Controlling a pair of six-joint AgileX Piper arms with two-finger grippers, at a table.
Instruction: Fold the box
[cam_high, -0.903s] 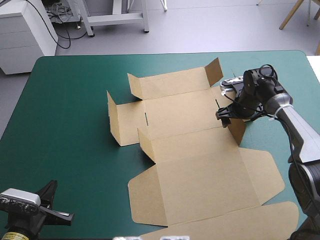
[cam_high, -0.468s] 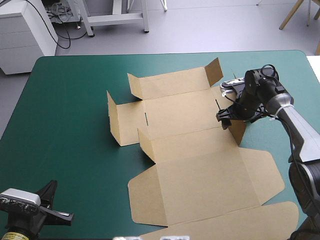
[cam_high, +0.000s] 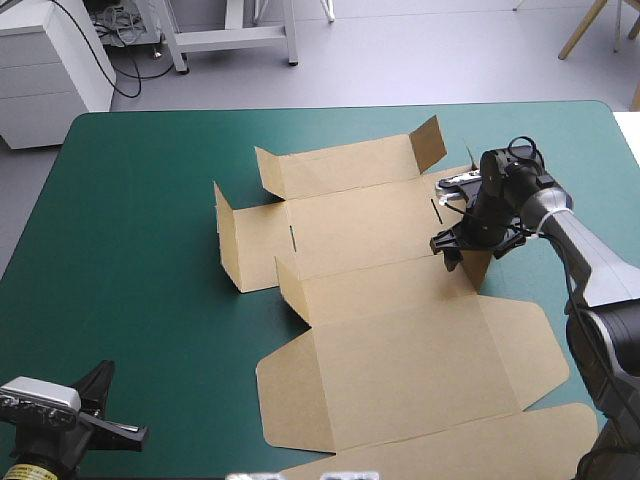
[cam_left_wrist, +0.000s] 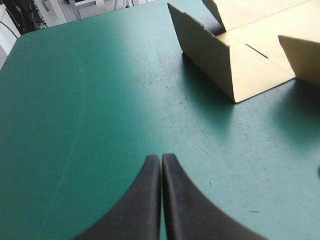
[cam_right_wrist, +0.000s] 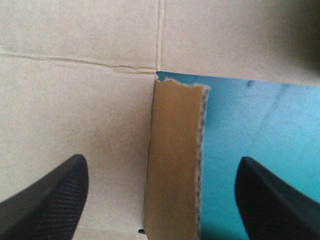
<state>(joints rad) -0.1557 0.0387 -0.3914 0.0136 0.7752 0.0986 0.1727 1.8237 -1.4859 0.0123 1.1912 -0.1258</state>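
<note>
Over the right-hand edge of the box (cam_high: 400, 330), my right gripper (cam_high: 468, 247) was found set low, its 2 black fingers spread wide and holding nothing. Between them stood the right-hand flap (cam_right_wrist: 175, 170), raised on its crease. 1 finger lay on the inner side, above the flat brown board, and the other on the outer side, above the teal-green cover (cam_right_wrist: 250, 125). Neither finger was seen touching the flap. I judge this straddle to be deliberate: placed so, the fingers need only come together to take the flap by its top edge and steer it.

The box itself lay opened out across the middle and right of the table, its large lid panels flat toward the near edge. The left-hand wall (cam_high: 228, 245) stood upright, and the far wall (cam_high: 340, 168) was part raised with its 2 end tabs turned up. No wall appeared tucked, so I rate the folding as at an early stage.

My left gripper (cam_left_wrist: 161, 162) sat near the table's near left corner, its fingers pressed together into 1 point, empty and well apart from the box. I take that as keeping clear of the work.

Risk noted: the flap is thin and free-standing, and a closure off its edge could push it over rather than grip it.
</note>
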